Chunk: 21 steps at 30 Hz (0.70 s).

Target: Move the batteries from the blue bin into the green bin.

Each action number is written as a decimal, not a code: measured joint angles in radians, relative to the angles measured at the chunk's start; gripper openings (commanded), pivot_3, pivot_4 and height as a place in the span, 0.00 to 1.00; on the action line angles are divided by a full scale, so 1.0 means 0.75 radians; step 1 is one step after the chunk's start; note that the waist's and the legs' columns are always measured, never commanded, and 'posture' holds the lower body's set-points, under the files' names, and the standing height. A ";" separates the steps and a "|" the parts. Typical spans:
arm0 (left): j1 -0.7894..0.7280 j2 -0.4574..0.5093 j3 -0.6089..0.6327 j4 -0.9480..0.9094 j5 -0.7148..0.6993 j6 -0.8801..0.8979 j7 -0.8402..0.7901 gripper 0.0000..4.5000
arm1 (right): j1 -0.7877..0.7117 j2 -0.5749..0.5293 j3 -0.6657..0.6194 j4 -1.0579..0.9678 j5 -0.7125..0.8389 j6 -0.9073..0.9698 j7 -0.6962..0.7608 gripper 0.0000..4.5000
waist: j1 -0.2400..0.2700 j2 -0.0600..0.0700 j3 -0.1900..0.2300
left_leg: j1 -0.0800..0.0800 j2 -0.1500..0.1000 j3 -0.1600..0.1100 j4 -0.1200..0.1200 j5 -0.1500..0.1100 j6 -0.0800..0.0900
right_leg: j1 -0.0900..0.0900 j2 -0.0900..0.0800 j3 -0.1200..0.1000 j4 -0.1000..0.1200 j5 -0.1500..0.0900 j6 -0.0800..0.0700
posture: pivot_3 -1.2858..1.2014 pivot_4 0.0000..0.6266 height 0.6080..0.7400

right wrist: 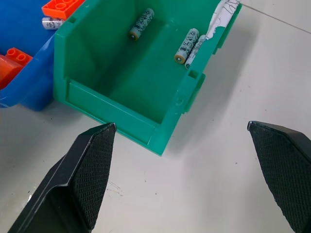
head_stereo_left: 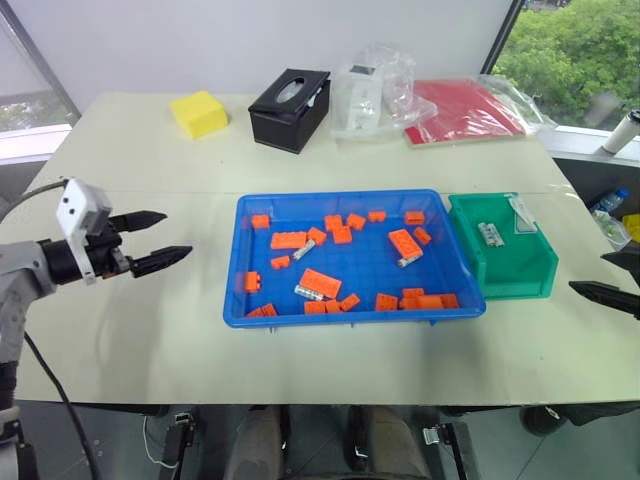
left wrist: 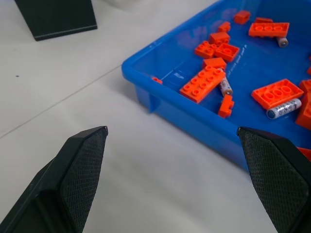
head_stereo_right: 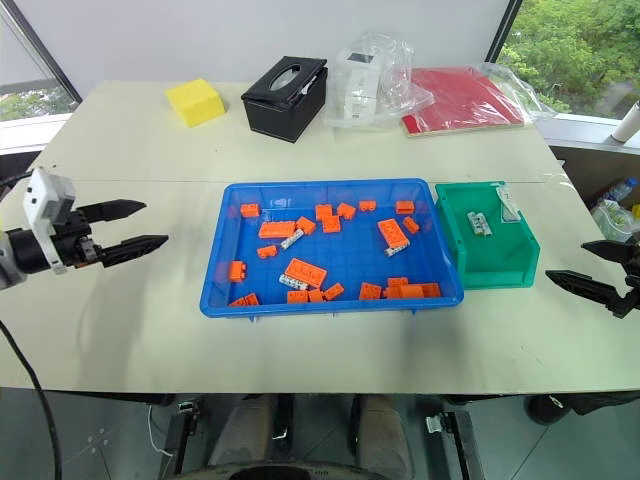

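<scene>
The task looks partly done. The green bin [right wrist: 131,77] sits just to the right of the blue bin [head_stereo_left: 240,300], its wall right beside the tray's right rim, and it already holds batteries: the right wrist view shows one lying alone on its floor and a pair side by side near the far wall, next to a scrap of printed paper [right wrist: 221,17]. Still left in the blue bin, scattered among the orange bricks [head_stereo_left: 320,283], are at least three batteries [head_stereo_left: 308,292]: one near the front by the large brick, one toward the far left beside a long brick, and one right of centre against another brick; more may be hidden under the bricks, which cannot be told. Neither gripper carries anything. The left gripper [head_stereo_left: 158,240] hangs over the bare table [head_stereo_left: 130,340] well to the left of the tray, fingers spread wide, and the right gripper [head_stereo_right: 600,268] hangs to the right of the green bin, likewise spread and empty. So I judge several transfers remain.
</scene>
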State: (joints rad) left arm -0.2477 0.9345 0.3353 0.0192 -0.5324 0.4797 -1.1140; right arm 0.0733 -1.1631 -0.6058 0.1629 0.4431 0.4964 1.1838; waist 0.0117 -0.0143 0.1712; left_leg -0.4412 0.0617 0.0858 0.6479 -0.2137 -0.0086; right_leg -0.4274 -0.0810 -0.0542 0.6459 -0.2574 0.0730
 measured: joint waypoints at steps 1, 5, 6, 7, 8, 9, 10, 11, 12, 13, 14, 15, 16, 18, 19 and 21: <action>0.001 0.000 0.000 -0.003 0.000 0.000 0.002 1.00 | 0.000 0.001 0.000 -0.004 0.000 0.000 -0.001 0.99 | 0.000 0.000 0.000 | 0.000 0.000 0.000 0.000 0.000 0.000 | 0.000 0.000 0.000 0.000 0.000 0.000 | 0.52 0.24 0.97; 0.026 0.000 0.000 -0.032 0.000 -0.001 0.011 1.00 | -0.001 0.006 0.001 -0.011 -0.001 0.007 -0.013 0.99 | 0.000 0.000 0.000 | 0.000 0.000 0.000 0.000 0.000 0.000 | 0.000 0.000 0.000 0.000 0.000 0.000 | 0.52 0.24 0.97; 0.027 0.000 0.001 -0.034 0.000 -0.001 0.016 1.00 | -0.001 0.007 0.001 -0.015 -0.002 0.011 -0.016 0.99 | 0.000 0.000 0.000 | 0.000 0.000 0.000 0.000 0.000 0.000 | 0.000 0.000 0.000 0.000 0.000 0.000 | 0.52 0.24 0.97; 0.028 0.000 0.002 -0.038 0.000 -0.001 0.019 1.00 | -0.001 0.007 0.001 -0.019 -0.003 0.013 -0.020 0.99 | 0.000 0.000 0.000 | 0.000 0.000 0.000 0.000 0.000 0.000 | 0.000 0.000 0.000 0.000 0.000 0.000 | 0.52 0.24 0.97; 0.031 0.000 0.004 -0.044 -0.001 -0.001 0.020 1.00 | -0.001 0.007 0.001 -0.022 -0.005 0.015 -0.023 0.99 | 0.000 0.000 0.000 | 0.000 0.000 0.000 0.000 0.000 0.000 | 0.000 0.000 0.000 0.000 0.000 0.000 | 0.52 0.24 0.97; 0.039 0.000 0.007 -0.050 -0.003 -0.001 0.020 1.00 | -0.002 0.008 0.002 -0.029 -0.007 0.017 -0.025 0.99 | 0.000 0.000 0.000 | 0.000 0.000 0.000 0.000 0.000 0.000 | 0.000 0.000 0.000 0.000 0.000 0.000 | 0.52 0.24 0.97; 0.046 0.000 0.008 -0.054 -0.004 -0.001 0.020 1.00 | -0.002 0.008 0.002 -0.030 -0.007 0.019 -0.025 0.99 | 0.000 0.000 0.000 | 0.000 0.000 0.000 0.000 0.000 0.000 | 0.000 0.000 0.000 0.000 0.000 0.000 | 0.52 0.24 0.97; 0.055 0.000 0.009 -0.055 -0.004 -0.001 0.019 1.00 | -0.002 0.008 0.002 -0.031 -0.007 0.022 -0.026 0.99 | -0.001 0.000 0.000 | 0.000 0.000 0.000 0.000 0.000 0.000 | 0.000 0.000 0.000 0.000 0.000 0.000 | 0.52 0.24 0.97; 0.062 0.000 0.009 -0.055 -0.004 -0.001 0.019 1.00 | -0.003 0.008 0.003 -0.031 -0.007 0.024 -0.027 0.99 | -0.001 0.000 0.000 | 0.000 0.000 0.000 0.000 0.000 0.000 | 0.000 0.000 0.000 0.000 0.000 0.000 | 0.52 0.24 0.97; 0.064 0.000 0.009 -0.055 -0.004 -0.001 0.019 1.00 | -0.006 0.009 0.007 -0.031 -0.007 0.025 -0.027 0.99 | 0.000 0.000 0.000 | 0.000 0.000 0.000 0.000 0.000 0.000 | 0.000 0.000 0.000 0.000 0.000 0.000 | 0.52 0.24 0.97; 0.065 0.000 0.011 -0.055 -0.004 -0.001 0.019 1.00 | -0.012 0.009 0.014 -0.031 -0.007 0.026 -0.027 0.99 | 0.000 0.000 0.000 | 0.000 0.000 0.000 0.000 0.000 0.000 | 0.000 0.000 0.000 0.000 0.000 0.000 | 0.52 0.24 0.97; 0.068 0.000 0.014 -0.058 -0.005 -0.001 0.018 1.00 | -0.021 0.008 0.021 -0.031 -0.007 0.027 -0.027 0.99 | 0.000 0.000 0.000 | 0.000 0.000 0.000 0.000 0.000 0.000 | 0.000 0.000 0.000 0.000 0.000 0.000 | 0.52 0.24 0.97; 0.070 0.000 0.017 -0.061 -0.006 -0.001 0.018 1.00 | -0.030 0.008 0.028 -0.031 -0.007 0.027 -0.027 0.99 | 0.000 0.000 0.000 | 0.000 0.000 0.000 0.000 0.000 0.000 | 0.000 0.000 0.000 0.000 0.000 0.000 | 0.52 0.24 0.97; 0.078 0.000 0.018 -0.089 -0.009 0.009 0.015 1.00 | -0.058 0.008 0.046 -0.031 -0.007 0.029 -0.025 0.99 | -0.001 0.000 0.000 | 0.000 0.000 0.000 0.000 0.000 0.000 | 0.000 0.000 0.000 0.000 0.000 0.000 | 0.52 0.24 0.97; 0.078 0.000 0.018 -0.098 -0.016 0.014 0.012 1.00 | -0.070 0.008 0.057 -0.031 -0.007 0.030 -0.023 0.99 | 0.000 0.000 0.000 | 0.000 0.000 0.000 0.000 0.000 0.000 | 0.000 0.000 0.000 0.001 0.000 0.000 | 0.52 0.24 0.97; 0.079 0.000 0.019 -0.110 -0.030 0.023 0.010 1.00 | -0.107 0.007 0.084 -0.032 -0.006 0.035 -0.012 0.99 | -0.001 0.000 0.000 | 0.000 0.000 0.000 0.000 0.000 0.000 | 0.000 0.000 0.000 0.001 0.000 0.000 | 0.52 0.24 0.97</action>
State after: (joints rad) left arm -0.1885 0.9347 0.3497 -0.0636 -0.5550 0.4966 -1.1064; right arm -0.0067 -1.1579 -0.5428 0.1391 0.4388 0.5229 1.1745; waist 0.0109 -0.0143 0.1712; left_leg -0.4412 0.0617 0.0860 0.6482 -0.2137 -0.0086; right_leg -0.4274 -0.0809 -0.0541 0.6463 -0.2573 0.0731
